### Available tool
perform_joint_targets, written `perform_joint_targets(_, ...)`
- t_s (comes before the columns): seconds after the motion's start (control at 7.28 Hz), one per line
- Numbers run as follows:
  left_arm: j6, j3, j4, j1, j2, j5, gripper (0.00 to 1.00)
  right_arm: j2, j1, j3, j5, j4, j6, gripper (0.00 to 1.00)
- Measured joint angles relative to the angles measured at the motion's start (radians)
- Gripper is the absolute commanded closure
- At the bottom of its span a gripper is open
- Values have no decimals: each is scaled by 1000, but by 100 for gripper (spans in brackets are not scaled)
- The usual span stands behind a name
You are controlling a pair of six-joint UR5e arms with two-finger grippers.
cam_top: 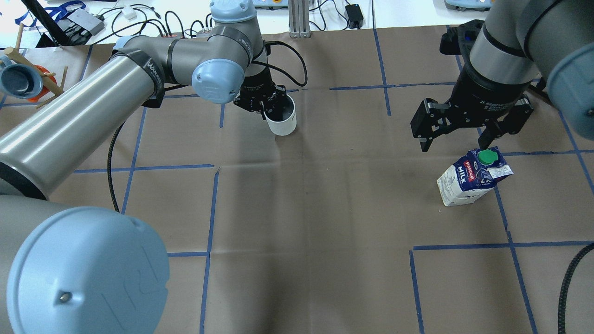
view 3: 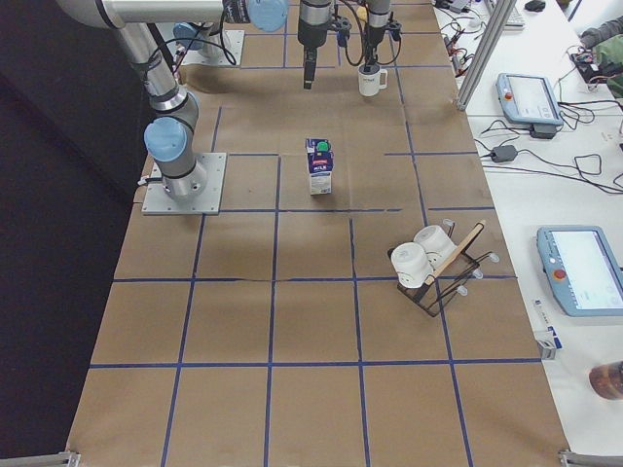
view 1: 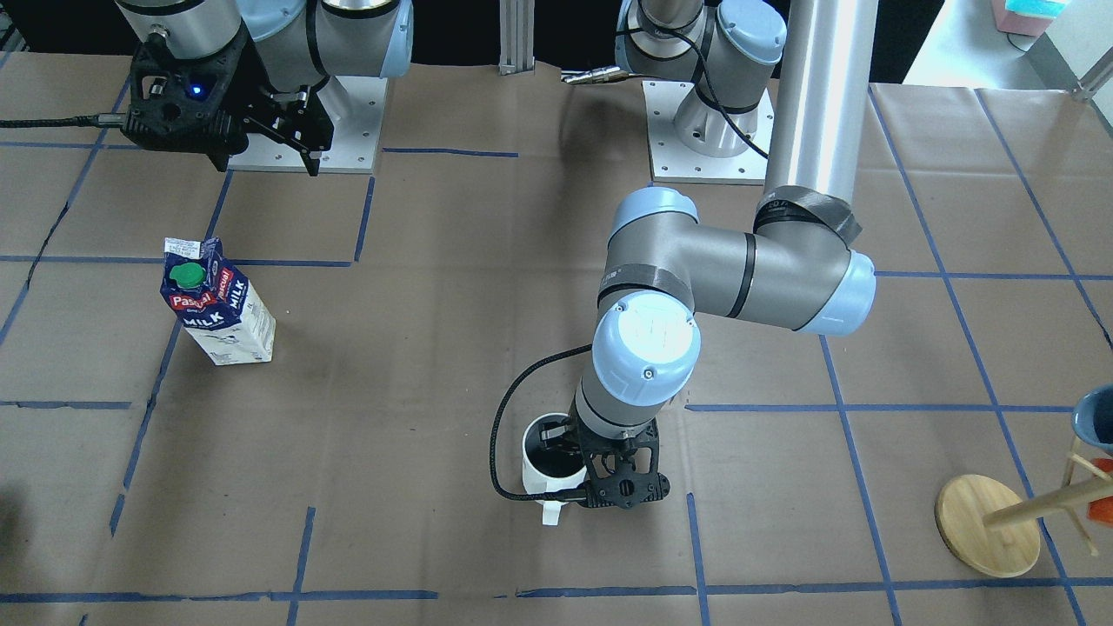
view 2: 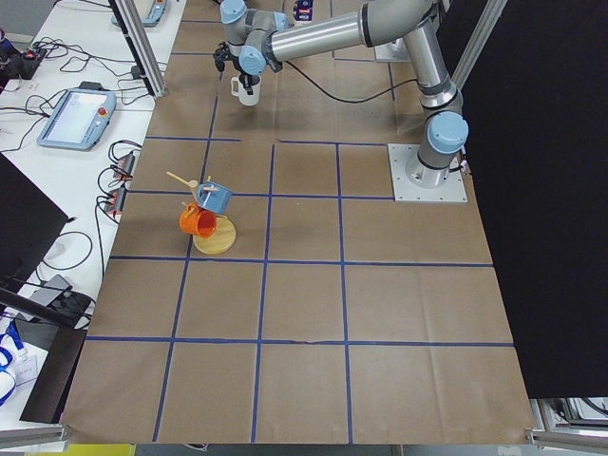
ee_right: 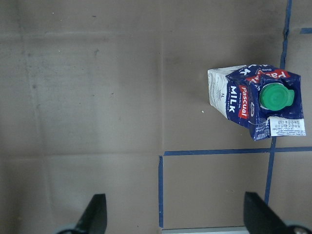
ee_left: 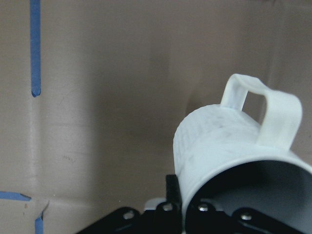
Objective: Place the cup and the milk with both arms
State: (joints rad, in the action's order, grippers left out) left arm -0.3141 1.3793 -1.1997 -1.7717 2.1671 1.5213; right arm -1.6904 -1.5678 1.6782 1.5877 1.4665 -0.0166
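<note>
The milk (cam_top: 471, 178) stands upright on the worktop (cam_top: 325, 208), long axis vertical, green cap on top; in the right wrist view it lies off to one side of the gap between the jaws, not under it. The right gripper (cam_top: 454, 143) hangs above, pointing down, jaws spread wide and empty; we judge it must shift over the carton first. Well apart, the left gripper (cam_top: 267, 107) has its jaws clamped on the rim of the cup (cam_top: 281, 121), one finger inside; whether the cup touches the worktop we cannot tell.
</note>
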Motion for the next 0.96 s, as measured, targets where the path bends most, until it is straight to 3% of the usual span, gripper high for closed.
perform_joint_targets(0.55,0,-7,15,-4,31,0,94,0,0,0,0,0,1,0)
perform_joint_targets(0.69,3,-7,17,-6,36,0,87,0,0,0,0,0,1,0)
perform_joint_targets(0.82,5,-7,24,-9,41,1,70,0,0,0,0,0,0,0)
perform_joint_targets(0.96,7,-6,34,-11,47,0,10,0,0,0,0,0,0,0)
